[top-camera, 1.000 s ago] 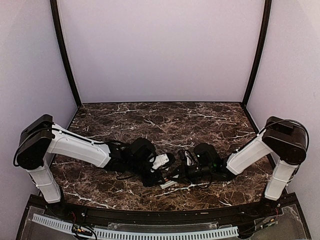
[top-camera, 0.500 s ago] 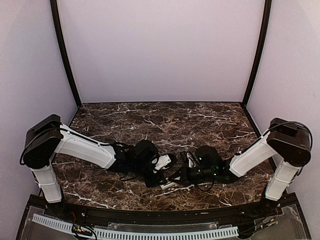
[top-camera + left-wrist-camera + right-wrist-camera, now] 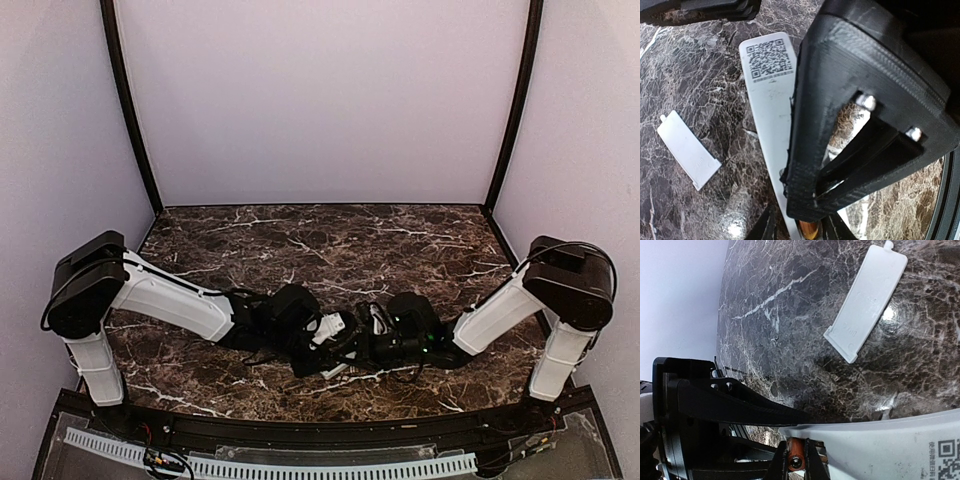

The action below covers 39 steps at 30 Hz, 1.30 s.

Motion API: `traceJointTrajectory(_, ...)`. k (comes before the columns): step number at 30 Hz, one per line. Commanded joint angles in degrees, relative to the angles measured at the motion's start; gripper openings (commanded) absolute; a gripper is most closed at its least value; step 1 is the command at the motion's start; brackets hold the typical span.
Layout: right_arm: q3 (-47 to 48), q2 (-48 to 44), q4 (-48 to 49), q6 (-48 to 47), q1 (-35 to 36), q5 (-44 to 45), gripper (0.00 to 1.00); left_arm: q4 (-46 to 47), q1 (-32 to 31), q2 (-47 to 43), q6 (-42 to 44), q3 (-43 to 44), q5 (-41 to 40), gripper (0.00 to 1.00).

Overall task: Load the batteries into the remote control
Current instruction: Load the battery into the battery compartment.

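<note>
The white remote control (image 3: 771, 107) lies label side up, with a QR code at its far end; it also shows in the right wrist view (image 3: 900, 450) and the top view (image 3: 337, 369). My left gripper (image 3: 800, 229) has a finger on each side of the remote's near end and is shut on it. My right gripper (image 3: 796, 461) is shut on the orange battery (image 3: 796, 459), seen end-on, at the open end of the remote. The orange battery also shows in the left wrist view (image 3: 810, 231). The two grippers meet over the remote (image 3: 345, 345). The blue battery is out of view.
The small flat white cover piece (image 3: 687, 150) lies loose on the marble beside the remote, also in the right wrist view (image 3: 867, 300). The table's black front edge (image 3: 320, 425) runs just in front of both grippers.
My left arm has slid a little to the right, closing on the right gripper over the remote. The right gripper has barely moved.
</note>
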Motion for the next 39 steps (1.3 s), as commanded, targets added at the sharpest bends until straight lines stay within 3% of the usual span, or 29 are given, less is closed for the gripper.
traceJointTrajectory(1,0.5,3.5,-2.8,0.1,1.7,0.4,0.0,-2.9,-0.6,-0.6,1.1,-0.8,-0.7,0.3)
traceJointTrajectory(6,0.0,3.0,-3.1,0.4,2.1,0.6,0.0,-3.3,-0.7,-0.6,0.8,-0.8,-0.8,0.25)
traceJointTrajectory(10,1.1,2.5,-4.8,-0.7,2.1,0.6,0.0,-3.8,-0.8,-0.7,0.7,-0.7,-1.0,0.14)
traceJointTrajectory(20,3.1,0.3,-9.4,-2.3,2.1,1.0,0.0,-6.8,-0.9,-2.3,-0.1,-1.5,-1.7,0.0)
traceJointTrajectory(22,3.0,-1.0,-10.6,-2.5,2.1,1.2,0.0,-7.2,-1.0,-2.3,0.1,-1.5,-1.6,0.0)
traceJointTrajectory(29,5.4,-6.7,-18.2,-6.0,0.5,1.8,0.19,-7.5,-1.1,-2.4,1.4,-1.7,-1.9,0.0)
traceJointTrajectory(39,6.5,-8.4,-20.4,-7.9,-1.4,-0.4,0.25,-7.4,-1.2,-2.4,1.9,-1.7,-1.8,0.0)
